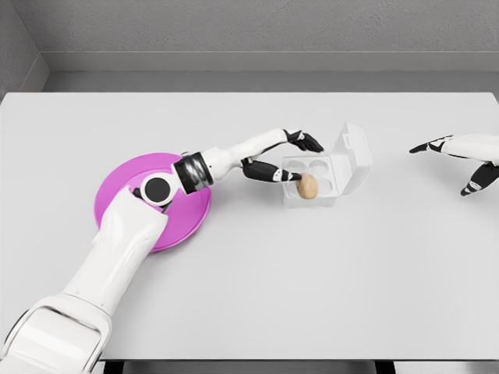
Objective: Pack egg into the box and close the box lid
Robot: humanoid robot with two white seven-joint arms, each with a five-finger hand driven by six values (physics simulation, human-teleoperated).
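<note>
Brown egg [308, 186] sat in the box [326, 167] mid-frame, released, the left hand's fingers spread by it; lid [352, 149] stood open. Right hand [460, 156] hung spread, empty.

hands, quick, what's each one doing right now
Left hand: fingers at the egg in the open box; not grasping it.
Right hand: open, holding nothing.
</note>
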